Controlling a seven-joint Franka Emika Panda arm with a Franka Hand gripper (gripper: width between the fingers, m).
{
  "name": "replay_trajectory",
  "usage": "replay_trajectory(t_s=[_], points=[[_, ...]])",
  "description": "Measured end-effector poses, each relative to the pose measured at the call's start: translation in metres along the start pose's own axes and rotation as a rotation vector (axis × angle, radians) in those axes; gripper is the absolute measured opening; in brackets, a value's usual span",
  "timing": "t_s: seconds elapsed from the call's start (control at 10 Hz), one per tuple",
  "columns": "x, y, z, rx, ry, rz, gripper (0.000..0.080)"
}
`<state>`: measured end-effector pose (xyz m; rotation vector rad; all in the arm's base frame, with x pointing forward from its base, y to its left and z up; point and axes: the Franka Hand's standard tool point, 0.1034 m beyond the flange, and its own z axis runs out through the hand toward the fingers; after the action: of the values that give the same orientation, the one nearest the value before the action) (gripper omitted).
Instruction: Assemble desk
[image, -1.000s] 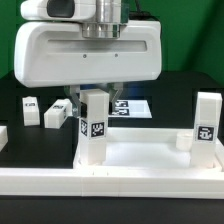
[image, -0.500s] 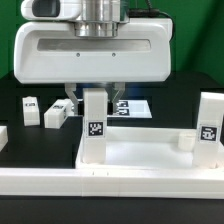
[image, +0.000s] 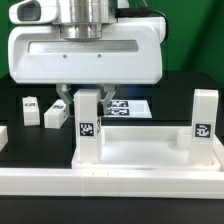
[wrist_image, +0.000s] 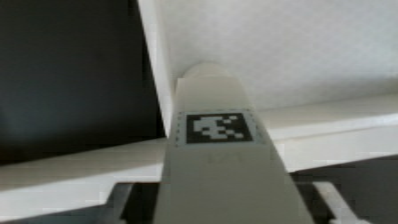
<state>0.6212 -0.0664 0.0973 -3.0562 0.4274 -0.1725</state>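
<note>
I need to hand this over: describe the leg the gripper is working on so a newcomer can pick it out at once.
Find the large white tabletop in the foreground. At its corner on the exterior view's left, the left leg stands upright. It alone has the gripper closed on its top; the right leg stands free, and the loose legs sit apart on the black table.
</note>
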Motion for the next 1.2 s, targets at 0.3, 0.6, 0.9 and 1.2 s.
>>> replay_trajectory(t_s=[0.3, 0.6, 0.9, 1.2], points=[[-0.007, 0.004, -0.001, 0.000, -0.034, 0.188, 0.0302], [-0.008, 0.004, 0.000, -0.005, -0.038, 0.227, 0.0384], [-0.014, -0.001, -0.013, 0.004, -0.047, 0.270, 0.0622], [-0.034, -0.019, -0.028, 0.014, -0.063, 0.397, 0.0648]])
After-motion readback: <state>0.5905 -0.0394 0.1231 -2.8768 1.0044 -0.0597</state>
